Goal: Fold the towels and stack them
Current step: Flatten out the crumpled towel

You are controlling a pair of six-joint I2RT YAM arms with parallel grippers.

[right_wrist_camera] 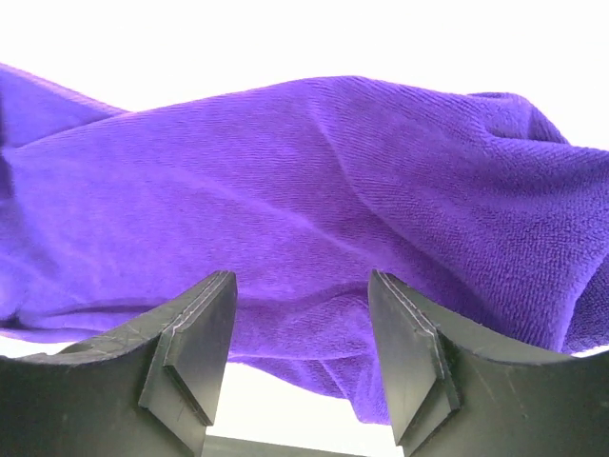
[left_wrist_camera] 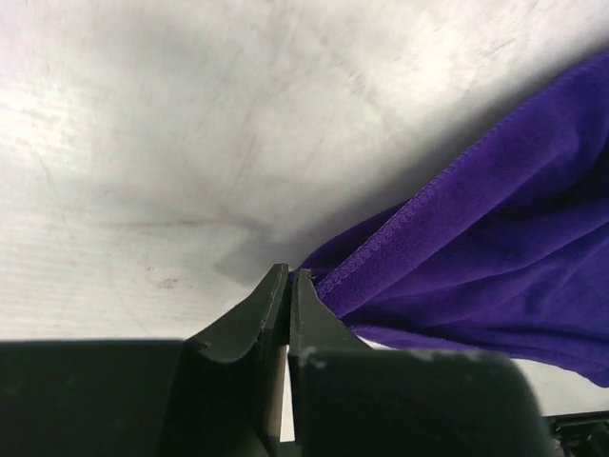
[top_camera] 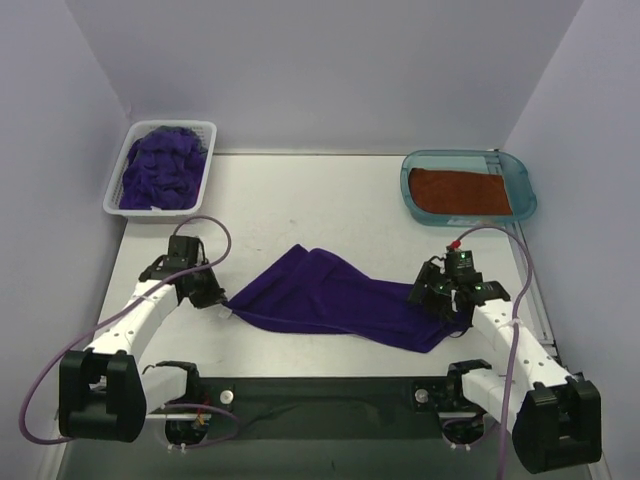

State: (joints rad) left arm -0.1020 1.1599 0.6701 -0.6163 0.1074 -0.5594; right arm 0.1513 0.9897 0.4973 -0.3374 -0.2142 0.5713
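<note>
Far left, a white basket (top_camera: 118, 192) holds a heap of purple towels (top_camera: 160, 168). My left gripper (left_wrist_camera: 288, 281) is pinched tight on the left corner of the purple towel (top_camera: 340, 300), which lies crumpled across the table (top_camera: 300, 195). My right gripper (right_wrist_camera: 300, 281) stands partly wide, fingers apart at the towel's right end. Far right, an orange towel (top_camera: 460, 192) lies flat in the teal tray (top_camera: 526, 190)

The pale counter (top_camera: 300, 200) carried three things. A white slotted basket (top_camera: 113, 190) sat at its far left corner and a teal tray (top_camera: 526, 188) at its far right. A purple towel (top_camera: 340, 300) lay rumpled across the near middle, well apart from both.
</note>
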